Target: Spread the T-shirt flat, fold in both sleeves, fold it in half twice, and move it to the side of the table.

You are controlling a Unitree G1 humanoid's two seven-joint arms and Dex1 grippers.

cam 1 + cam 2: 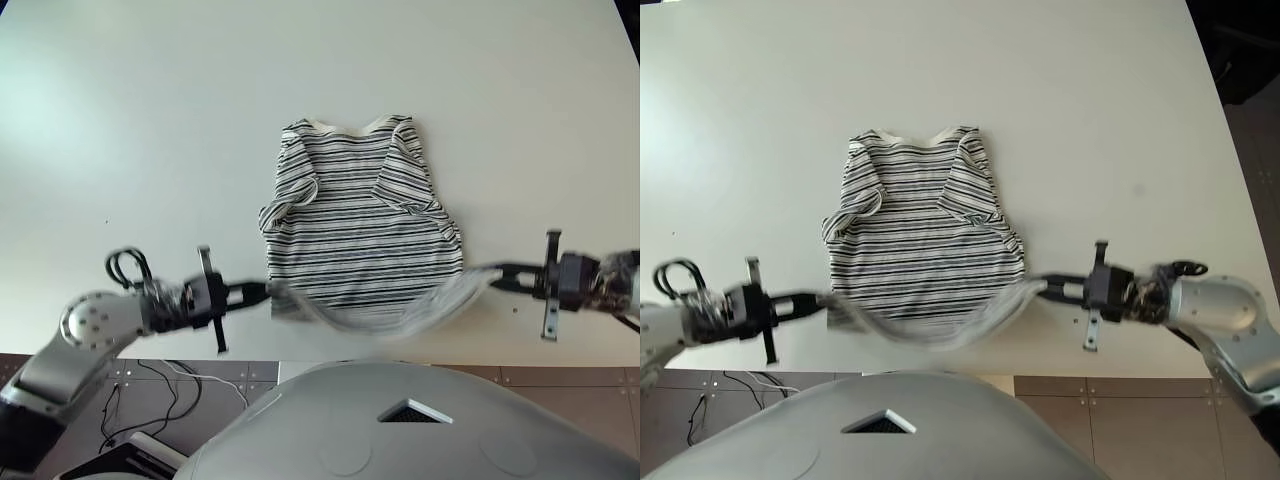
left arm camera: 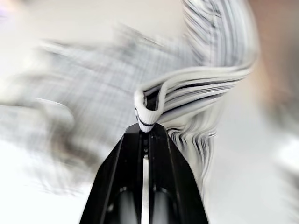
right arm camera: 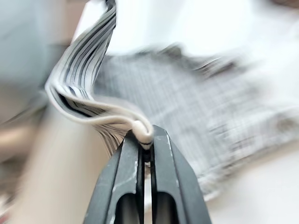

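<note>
Fingers (image 1: 248, 293) of the left gripper (image 1: 264, 291) and the right gripper (image 1: 497, 274) are being clamped on the near hem corners of the striped T-shirt (image 1: 355, 215) in the head view. The garment is lying mid-table (image 1: 150, 100) (sleeves folded inward), with its hem sagging between the grippers. In the left wrist view, bunched hem is being pinched. In the right wrist view, hem fabric is likewise being pinched.

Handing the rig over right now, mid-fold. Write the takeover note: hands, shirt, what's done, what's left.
Left hand: shut on a near hem corner of the black-and-white striped fabric T-shirt.
Right hand: shut on the other corner; hem lifted between them.
Shirt lies on the white table, collar at the far end.
Done: spread, both sleeves folded in.
Left: both half folds, move to the table's side.
</note>
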